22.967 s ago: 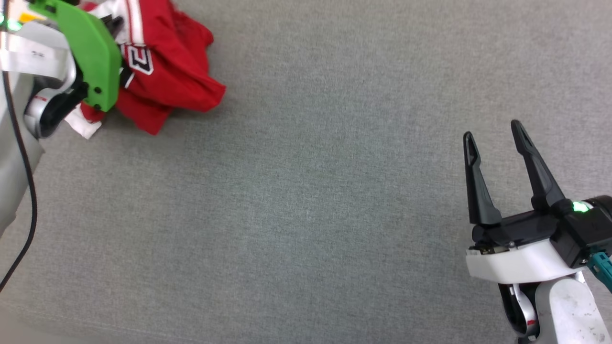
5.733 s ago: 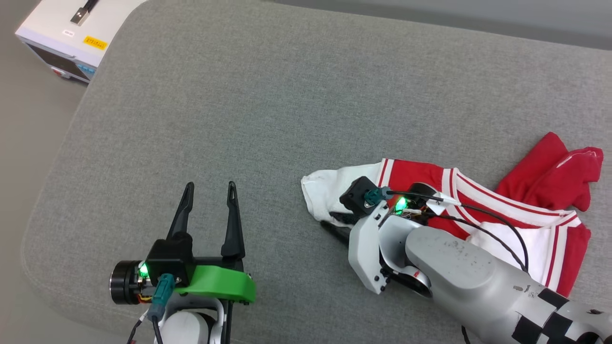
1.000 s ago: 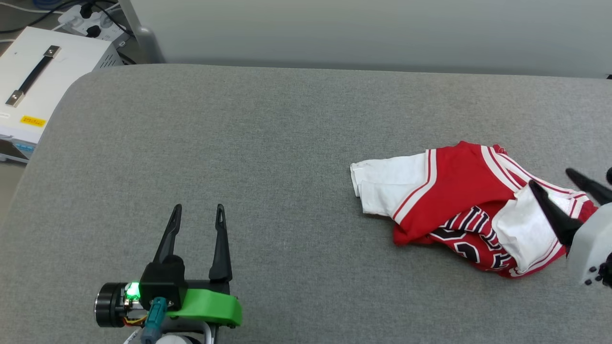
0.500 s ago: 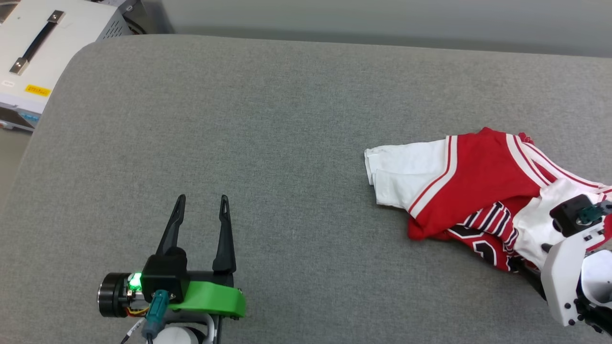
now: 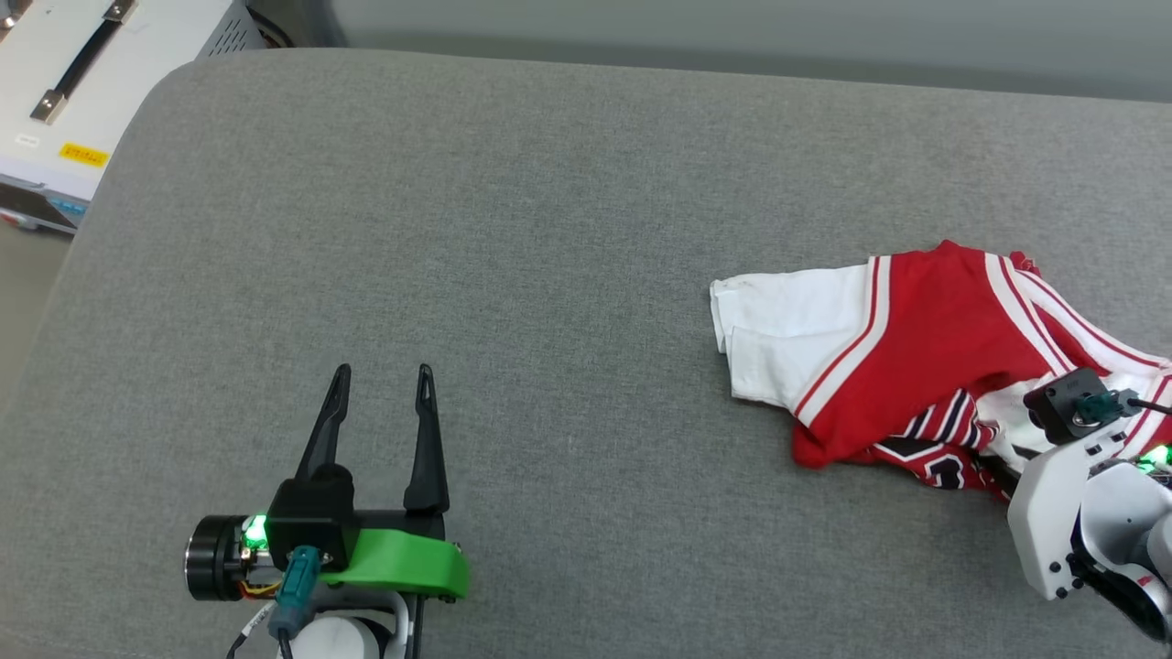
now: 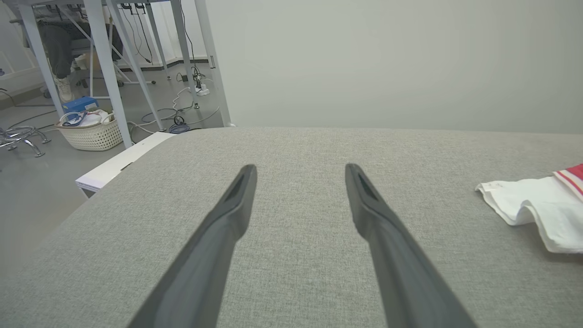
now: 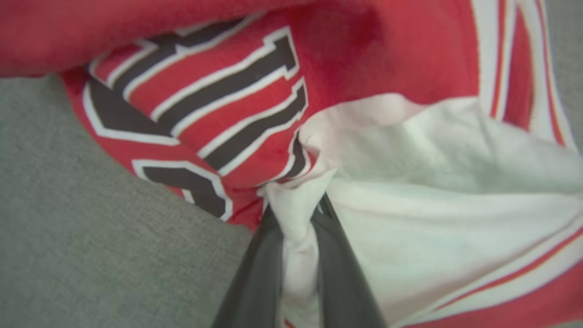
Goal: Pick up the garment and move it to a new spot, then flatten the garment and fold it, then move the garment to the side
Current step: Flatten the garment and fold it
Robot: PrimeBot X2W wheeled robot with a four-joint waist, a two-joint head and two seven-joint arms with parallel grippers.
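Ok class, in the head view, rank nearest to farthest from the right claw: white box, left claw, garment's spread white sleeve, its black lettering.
1. The black lettering, beside the right claw.
2. The white sleeve, up-left on the garment.
3. The left claw, lower left.
4. The white box, top-left corner.

Grey padded surface [image 5: 549, 229] open across left and middle: wide room to pass. One obstacle on it: crumpled garment [image 5: 916, 366] bunched at right, right gripper [image 7: 298, 209] pinched on white fold. Left gripper [image 5: 383, 371] near front edge, fingers spread, well apart from cloth. White equipment case [image 5: 92, 82] just off far-left corner. Wall [image 5: 732, 27] behind far edge.
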